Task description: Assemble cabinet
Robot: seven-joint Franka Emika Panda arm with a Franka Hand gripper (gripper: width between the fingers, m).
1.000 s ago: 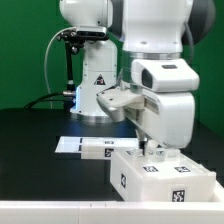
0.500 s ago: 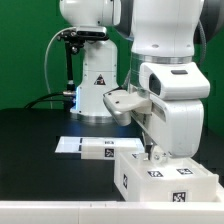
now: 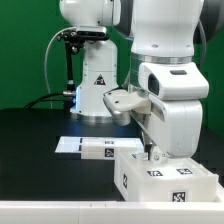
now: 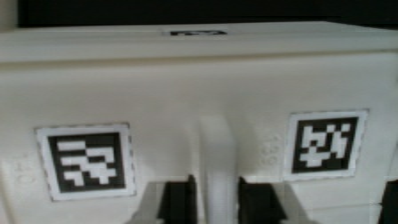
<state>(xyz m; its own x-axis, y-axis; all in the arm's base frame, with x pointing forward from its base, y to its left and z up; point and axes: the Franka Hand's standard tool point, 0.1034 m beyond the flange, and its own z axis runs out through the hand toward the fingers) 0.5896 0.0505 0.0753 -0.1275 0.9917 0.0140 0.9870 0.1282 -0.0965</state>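
Your pincer (image 3: 150, 151) meets the cabinet (image 3: 165, 178) at its top wall, clenched on it and just starting to open.

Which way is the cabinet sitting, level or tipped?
Level: the cabinet rests flat on the black table, its tagged top face horizontal.

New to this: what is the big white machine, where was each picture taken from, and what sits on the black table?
The white machine is a robot arm; its two-finger gripper points down onto the large white plastic box-shaped cabinet body. One picture is from a camera off the arm, the other from its wrist, close to the cabinet's black-and-white marker tags. A thin flat white marker board also lies on the black table. The gripper is clenched on the cabinet's top wall and just starting to open.
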